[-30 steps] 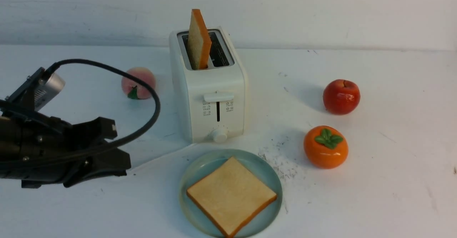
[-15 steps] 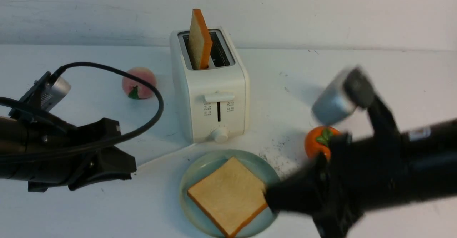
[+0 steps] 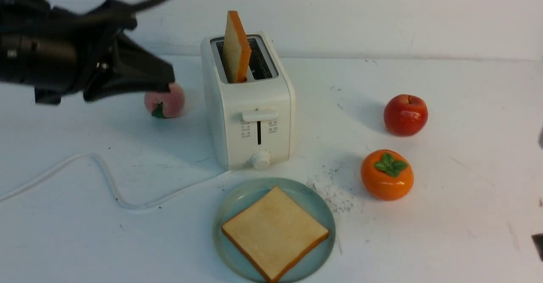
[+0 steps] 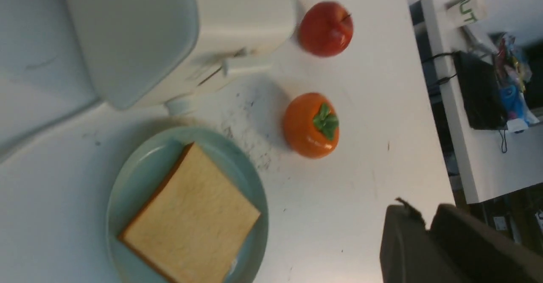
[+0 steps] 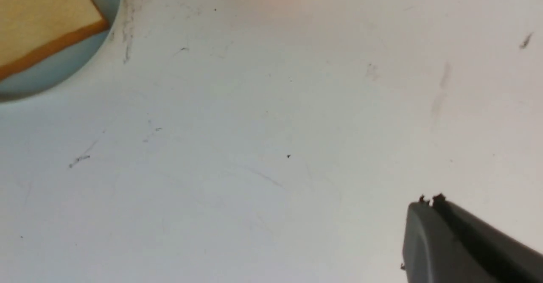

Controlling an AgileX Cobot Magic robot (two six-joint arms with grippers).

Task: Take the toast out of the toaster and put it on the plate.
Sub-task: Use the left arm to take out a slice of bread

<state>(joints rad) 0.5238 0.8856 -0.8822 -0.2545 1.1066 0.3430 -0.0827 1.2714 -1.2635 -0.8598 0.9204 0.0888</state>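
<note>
Toast slice [image 3: 236, 47] stands clear above toaster [image 3: 248, 105], open air overhead. Peach [image 3: 164, 100] crowds toaster's left; cord [image 3: 110, 185] crosses left bench [image 3: 466, 215]; apple [image 3: 405, 115] and persimmon [image 3: 387, 174] well right.

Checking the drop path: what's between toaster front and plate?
Front view: only the white cord leaving the toaster at its base, then bare table up to the plate.
</note>
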